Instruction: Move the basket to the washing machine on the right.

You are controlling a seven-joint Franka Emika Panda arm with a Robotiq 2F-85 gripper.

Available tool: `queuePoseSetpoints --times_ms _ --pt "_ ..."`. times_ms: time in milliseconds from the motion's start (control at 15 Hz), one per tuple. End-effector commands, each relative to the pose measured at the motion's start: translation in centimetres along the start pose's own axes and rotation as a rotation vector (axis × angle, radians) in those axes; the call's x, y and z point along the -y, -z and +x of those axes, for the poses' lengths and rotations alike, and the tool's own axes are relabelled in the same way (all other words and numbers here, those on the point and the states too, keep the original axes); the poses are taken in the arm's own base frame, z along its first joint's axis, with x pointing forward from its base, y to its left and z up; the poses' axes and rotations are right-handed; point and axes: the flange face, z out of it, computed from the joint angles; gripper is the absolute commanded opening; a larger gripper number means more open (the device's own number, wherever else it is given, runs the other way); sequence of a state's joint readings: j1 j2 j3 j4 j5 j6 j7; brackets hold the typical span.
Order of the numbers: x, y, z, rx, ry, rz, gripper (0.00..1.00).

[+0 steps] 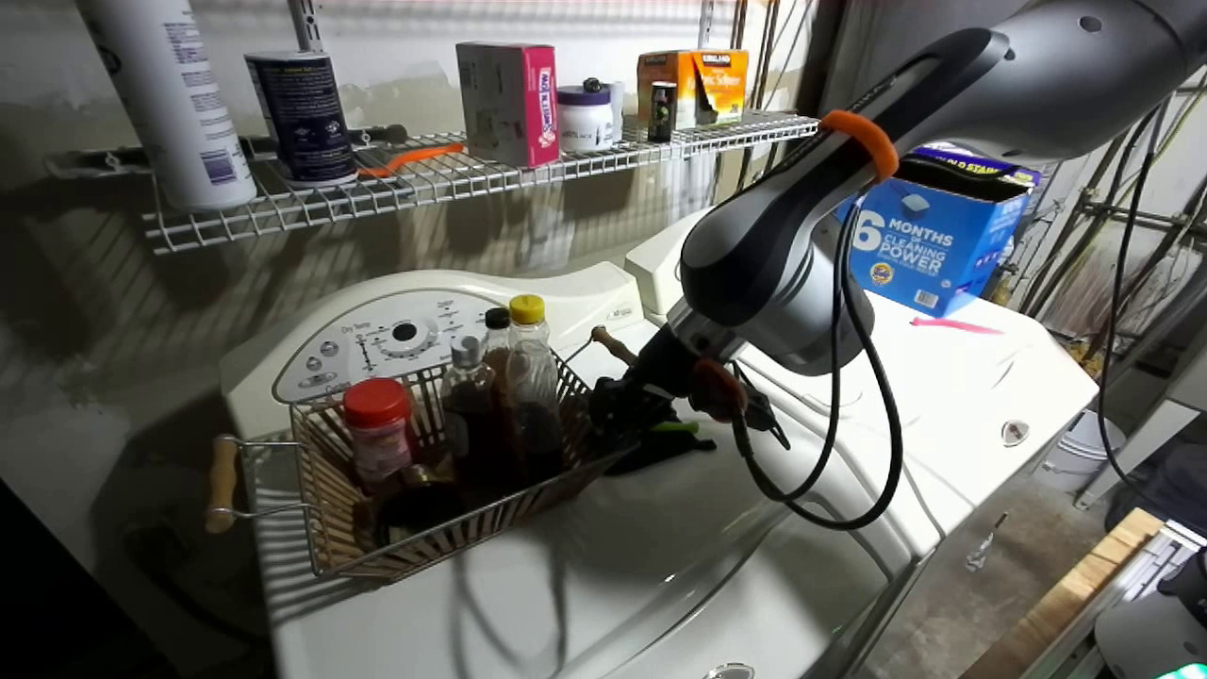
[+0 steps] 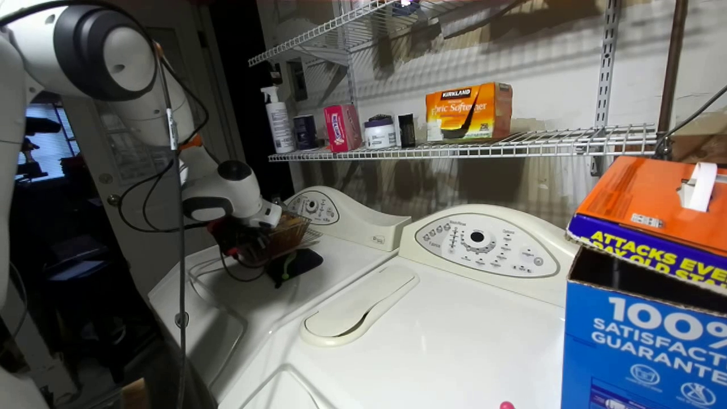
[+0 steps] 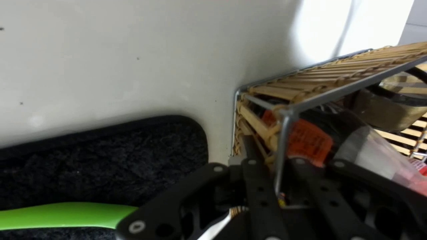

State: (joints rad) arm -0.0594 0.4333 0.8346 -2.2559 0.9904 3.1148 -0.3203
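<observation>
The basket (image 1: 325, 500), with wooden slats, a metal rim and wooden handles, sits over the left machine, a dryer (image 1: 528, 604), in both exterior views (image 2: 292, 227). It holds a red-lidded jar (image 1: 377, 424) and several bottles (image 1: 533, 377). My gripper (image 1: 613, 415) is at the basket's end toward the other machine. In the wrist view the gripper (image 3: 275, 160) is closed down around the basket's (image 3: 320, 86) end rim, one finger outside the wall, the other inside, its tip hidden. I cannot tell whether the basket's bottom touches the dryer. The right washing machine (image 2: 466, 341) shows in both exterior views (image 1: 943, 396).
A black pad (image 3: 100, 160) with a green-handled item (image 3: 66, 215) lies beside the basket. A blue box (image 1: 934, 236) stands on the right machine, with a pink object (image 1: 957, 325) near it. A wire shelf (image 2: 545, 149) with boxes runs above. A cable loops below my wrist.
</observation>
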Motion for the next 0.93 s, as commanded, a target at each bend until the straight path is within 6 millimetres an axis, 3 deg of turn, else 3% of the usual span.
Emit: queuePoseSetpoints --times_ms 0,867 --pt "2.4 2.3 1.1 -0.055 0.024 0.049 0.02" --pt "3.8 4.9 1.0 -0.098 0.057 0.093 0.02"
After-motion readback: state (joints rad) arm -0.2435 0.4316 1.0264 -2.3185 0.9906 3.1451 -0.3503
